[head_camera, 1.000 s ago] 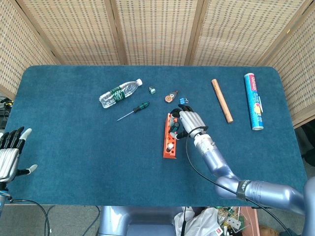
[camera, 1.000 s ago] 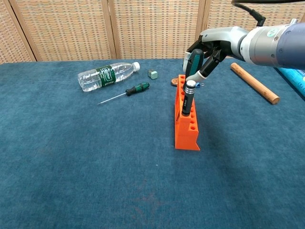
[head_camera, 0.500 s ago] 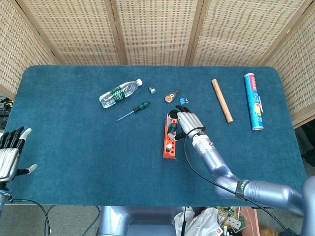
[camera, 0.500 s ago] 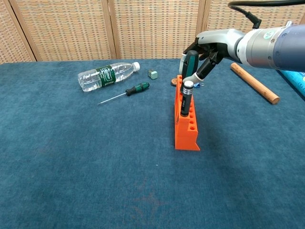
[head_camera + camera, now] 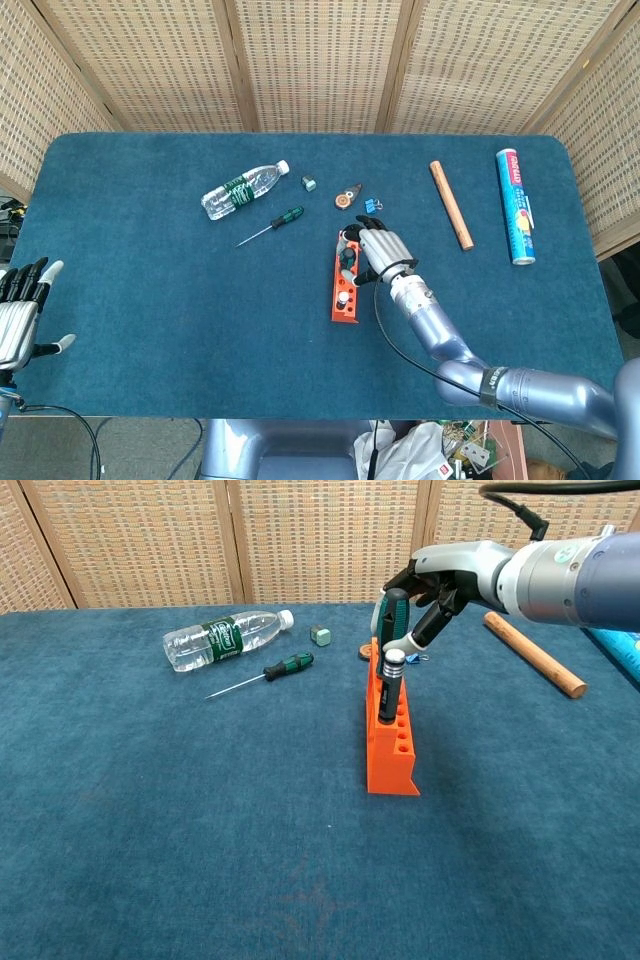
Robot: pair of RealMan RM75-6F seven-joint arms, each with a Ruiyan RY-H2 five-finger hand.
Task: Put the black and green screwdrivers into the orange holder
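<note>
At the orange holder (image 5: 392,742), the right hand (image 5: 432,585) is letting go of a black-and-green screwdriver (image 5: 391,613); no label is readable.

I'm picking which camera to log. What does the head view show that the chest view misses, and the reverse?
Only the head view shows the left hand at the table's near-left edge and the whole blue roll. Only the chest view shows, side-on, a screwdriver standing upright in the orange holder. Both show the right hand letting go of a green-and-black screwdriver in the holder, the water bottle and the wooden rod.
</note>
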